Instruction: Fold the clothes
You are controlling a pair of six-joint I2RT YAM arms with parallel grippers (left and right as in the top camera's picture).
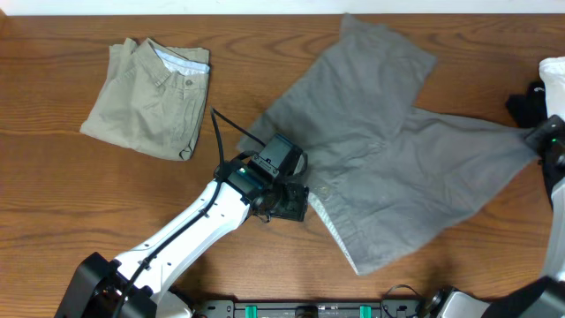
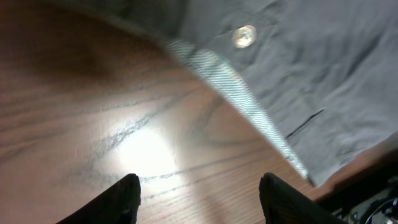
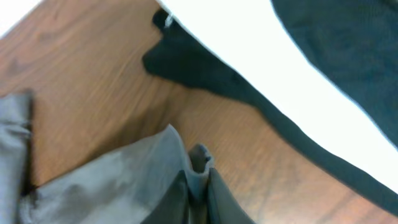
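Grey shorts [image 1: 397, 150]: right hand [image 3: 198, 186] pinches a leg hem [image 3: 163, 154]; left hand [image 2: 200, 191] gapes beside waistband [image 2: 231, 88].

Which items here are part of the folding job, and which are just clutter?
Job:
- grey shorts, spread out, leg hem pinched in the right jaws; left jaws open near the waistband
- khaki shorts, folded, far left

Lying about:
- black cloth at the right table edge
- white item beside it, too cropped to identify
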